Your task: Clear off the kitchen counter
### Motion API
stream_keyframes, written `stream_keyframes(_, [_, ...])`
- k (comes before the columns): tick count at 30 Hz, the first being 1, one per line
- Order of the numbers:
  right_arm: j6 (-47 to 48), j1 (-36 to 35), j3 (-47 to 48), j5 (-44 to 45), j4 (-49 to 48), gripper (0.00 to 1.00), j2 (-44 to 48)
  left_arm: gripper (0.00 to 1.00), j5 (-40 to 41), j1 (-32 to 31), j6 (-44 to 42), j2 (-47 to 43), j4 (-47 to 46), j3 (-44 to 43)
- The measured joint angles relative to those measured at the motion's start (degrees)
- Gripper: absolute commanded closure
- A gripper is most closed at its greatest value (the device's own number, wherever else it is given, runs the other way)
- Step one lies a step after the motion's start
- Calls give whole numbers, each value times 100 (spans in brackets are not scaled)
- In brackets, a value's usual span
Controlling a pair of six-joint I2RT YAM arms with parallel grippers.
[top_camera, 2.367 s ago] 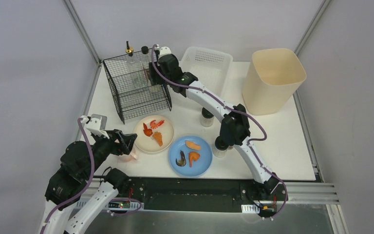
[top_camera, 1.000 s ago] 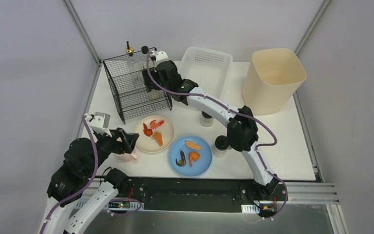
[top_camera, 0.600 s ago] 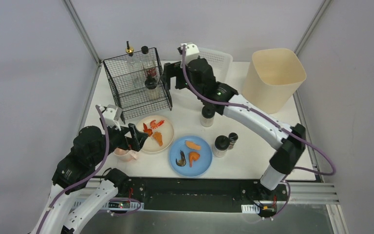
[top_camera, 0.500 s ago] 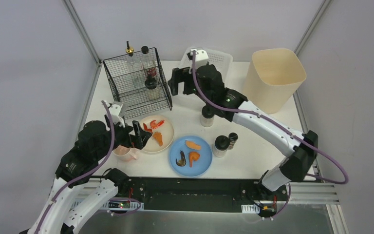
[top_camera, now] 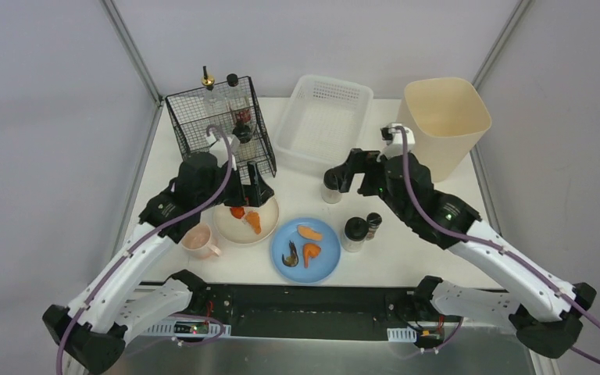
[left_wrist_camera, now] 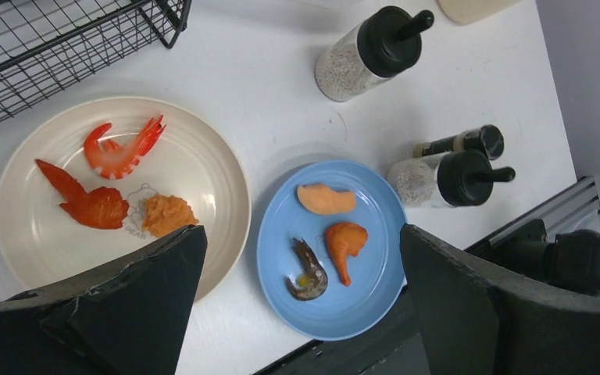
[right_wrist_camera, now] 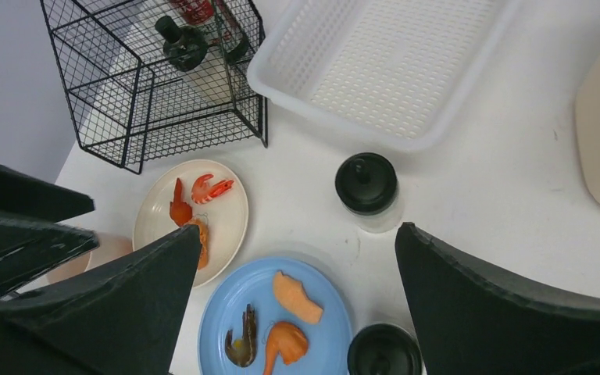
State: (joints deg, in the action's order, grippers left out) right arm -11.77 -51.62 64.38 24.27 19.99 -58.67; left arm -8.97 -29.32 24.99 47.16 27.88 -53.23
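— Jaws on both your arms stand wide apart, gripping nothing. Agreed?

— Agreed. The bench point(top_camera: 301, 191) lies beneath both pairs and carries two plates, some shakers and a pink cup point(top_camera: 198, 240).

— What do your left jaws look down on?

— The blue plate point(left_wrist_camera: 281, 234) lies straight ahead between them. The cream plate point(left_wrist_camera: 203, 172) is off to one side, with a loose shrimp point(left_wrist_camera: 121, 148) on it.

— And your right jaws?

— A black-lidded shaker point(right_wrist_camera: 366, 183) stands below them, with the white basket point(right_wrist_camera: 391, 70) just beyond it.

— What could go wrong?

— Pinch a plate rim and lift it off level, and the food likely slides onto the bench. Catch the tall shaker too high and it may tip and roll toward the plates. Your arms also hang near each other over the middle, so if both reach for the same plate they could clash.
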Motion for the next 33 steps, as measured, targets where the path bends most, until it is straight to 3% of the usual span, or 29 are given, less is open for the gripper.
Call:
stream_keyframes(8, [-581,0,-243,719,1054,1,949,1,223,-584,448,1401,-503,-212])
stream_keyframes(15, [-1056,0,-553,1228,1845,1,1650,1,605,-1255,511,2734,-791,-1167])
stream_keyframes(23, [-1464,0,-555,1283,2448,1,2269,1,903,-1652,529,4122,-872,-2234])
stream_keyframes(33, [-1576,0,-553,1209,2879,1,2363,1,1419,-1864,437,5580,-472,-3589])
